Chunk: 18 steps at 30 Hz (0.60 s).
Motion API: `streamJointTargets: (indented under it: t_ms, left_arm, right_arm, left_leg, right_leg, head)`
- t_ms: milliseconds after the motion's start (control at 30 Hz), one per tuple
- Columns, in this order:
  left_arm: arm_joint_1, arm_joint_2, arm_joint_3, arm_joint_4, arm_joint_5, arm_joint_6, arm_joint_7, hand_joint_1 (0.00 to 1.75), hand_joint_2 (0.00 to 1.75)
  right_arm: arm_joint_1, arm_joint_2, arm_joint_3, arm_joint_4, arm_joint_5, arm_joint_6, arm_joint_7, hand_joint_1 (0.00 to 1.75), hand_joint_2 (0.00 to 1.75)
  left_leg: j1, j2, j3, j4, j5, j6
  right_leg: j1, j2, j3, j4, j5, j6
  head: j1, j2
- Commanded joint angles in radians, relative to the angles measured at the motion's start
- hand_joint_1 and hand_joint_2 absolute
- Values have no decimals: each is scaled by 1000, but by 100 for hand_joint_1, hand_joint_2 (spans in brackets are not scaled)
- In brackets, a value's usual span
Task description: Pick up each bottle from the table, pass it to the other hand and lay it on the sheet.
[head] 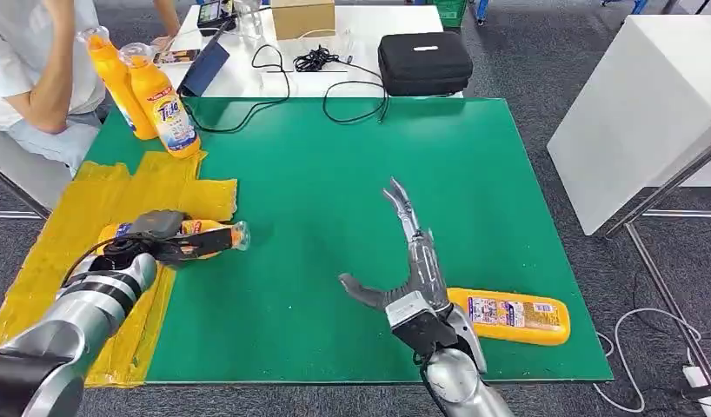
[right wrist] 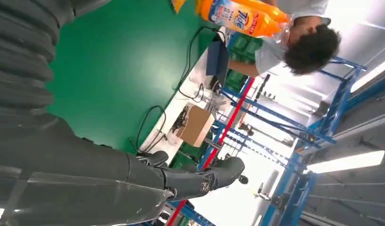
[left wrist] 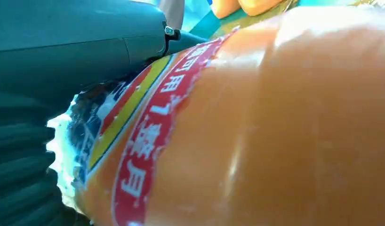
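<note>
A green table [head: 352,174] fills the middle of the head view, with a crinkled yellow sheet [head: 74,226] spread over its side toward nine o'clock.

The left hand [head: 156,236] reaches in from seven o'clock and grips an orange bottle [head: 209,236] that lies on its side across the inner edge of the sheet, its clear cap end pointing toward three o'clock over the green surface. In the left wrist view the same bottle's orange body and red and yellow label sit pressed right against the hand's grey cover.

The right hand [head: 408,261] rises from six o'clock and holds nothing. Its fingers are stretched out straight toward twelve o'clock, and its thumb sticks out toward nine o'clock. Just beside its wrist, toward three o'clock, a second orange bottle [head: 508,316] lies flat on the table near the front edge, label facing up.

At eleven o'clock two more orange bottles [head: 148,95] stand upright together, at the far corner where the sheet ends. A person in a white shirt [head: 30,78] sits beside them at the table's corner.

Beyond the green table, at twelve o'clock, a white table carries a black case [head: 424,62], a cardboard box [head: 302,17] and loose black cables [head: 313,74].
</note>
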Motion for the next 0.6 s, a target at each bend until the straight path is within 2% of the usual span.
streamJointTargets:
  t_ms: [33, 100, 167, 267, 367, 467, 600]
  left_arm:
    - [30, -38, 134, -37, 95, 284, -21, 0, 175]
    - [41, -49, 174, -84, 152, 307, -66, 0, 175]
    - [65, -82, 263, -173, 326, 289, -185, 0, 175]
    - [73, -93, 279, -204, 367, 280, -205, 0, 175]
    - [127, -117, 326, -364, 612, 199, -305, 0, 175]
    - [193, -110, 300, -540, 740, 142, -302, 0, 175]
    - [193, -110, 300, -540, 740, 142, -302, 0, 175]
  right_arm:
    - [-21, -6, 9, 59, 4, 4, 13, 0, 175]
    - [-16, -7, 7, 60, 5, 0, 15, 0, 175]
    - [-10, -10, 3, 64, 5, -9, 16, 0, 175]
    - [-9, -11, 1, 67, 5, -12, 16, 0, 175]
    - [1, -17, -6, 69, 11, -35, 21, 0, 175]
    - [14, -31, -17, 60, 29, -58, 26, 0, 175]
    - [14, -31, -17, 60, 29, -58, 26, 0, 175]
  left_leg:
    - [1, 1, 3, 0, -1, -1]
    - [1, 0, 4, 0, -2, -1]
    - [1, -1, 2, -1, -1, 0]
    - [1, 0, 2, 0, -1, 0]
    - [1, 0, 3, 0, -1, -1]
    - [0, -1, 2, 0, -1, -1]
    - [0, 1, 2, 0, -1, -1]
  right_leg:
    - [1, 0, 2, -1, -1, -1]
    - [2, -1, 4, -1, -2, -1]
    - [1, -2, 3, -1, -1, -1]
    - [1, -1, 2, -1, -1, 0]
    - [1, -1, 3, -1, -1, -1]
    - [1, -2, 3, -1, -1, -1]
    - [1, 0, 2, -1, -1, -1]
  head:
    - [0, 0]
    - [0, 0]
    - [0, 0]
    - [0, 0]
    - [0, 0]
    - [0, 0]
    - [0, 0]
